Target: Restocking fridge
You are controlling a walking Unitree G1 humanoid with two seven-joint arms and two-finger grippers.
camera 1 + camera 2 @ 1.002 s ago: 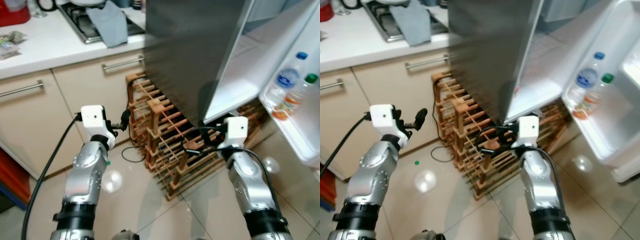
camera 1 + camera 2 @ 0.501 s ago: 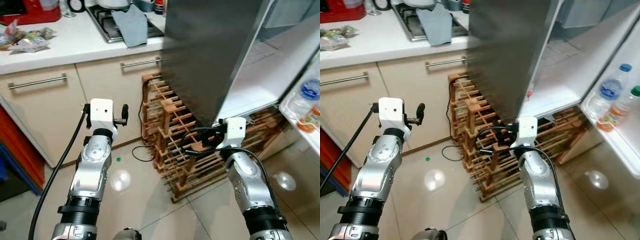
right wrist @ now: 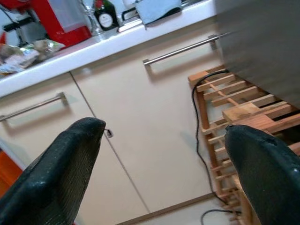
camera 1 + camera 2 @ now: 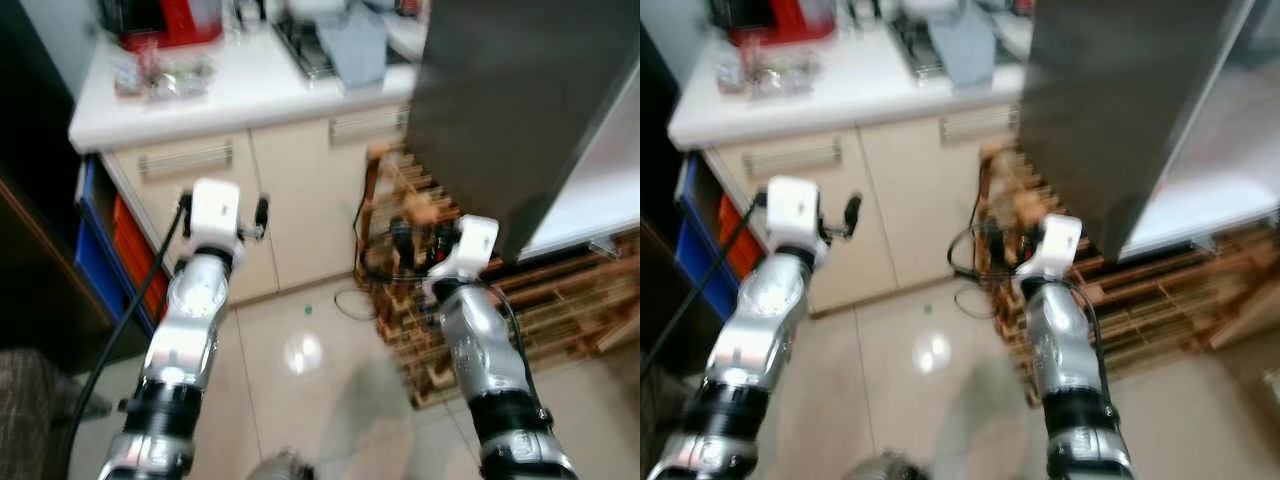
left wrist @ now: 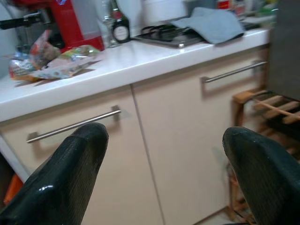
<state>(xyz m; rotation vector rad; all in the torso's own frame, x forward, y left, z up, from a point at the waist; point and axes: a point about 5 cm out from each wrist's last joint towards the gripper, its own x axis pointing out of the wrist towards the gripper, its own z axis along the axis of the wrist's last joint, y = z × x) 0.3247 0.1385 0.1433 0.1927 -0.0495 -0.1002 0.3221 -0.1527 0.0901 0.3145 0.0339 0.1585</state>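
Observation:
The grey fridge side (image 4: 520,90) stands at the right, with a white inner shelf (image 4: 600,200) showing beyond it. Both arms are raised in front of me over the tiled floor. My left gripper (image 5: 164,140) is open and holds nothing; it faces the cream cabinet doors (image 5: 187,136) under the counter. My right gripper (image 3: 164,140) is open too, with nothing in it, and it points at the cabinets beside the wooden wine rack (image 3: 234,103). The eye views are blurred.
A white counter (image 4: 250,95) carries snack packets (image 4: 165,75), a red appliance (image 4: 165,18), a hob and a grey cloth (image 4: 355,45). The wine rack (image 4: 540,300) sits low beside the fridge, with a black cable (image 4: 355,290) on the floor. Blue and red crates (image 4: 100,260) stand at the left.
The camera has swung left: the fridge door with its bottles has left the picture, and the counter's left end and crates have come in. Both grippers stay open and raised.

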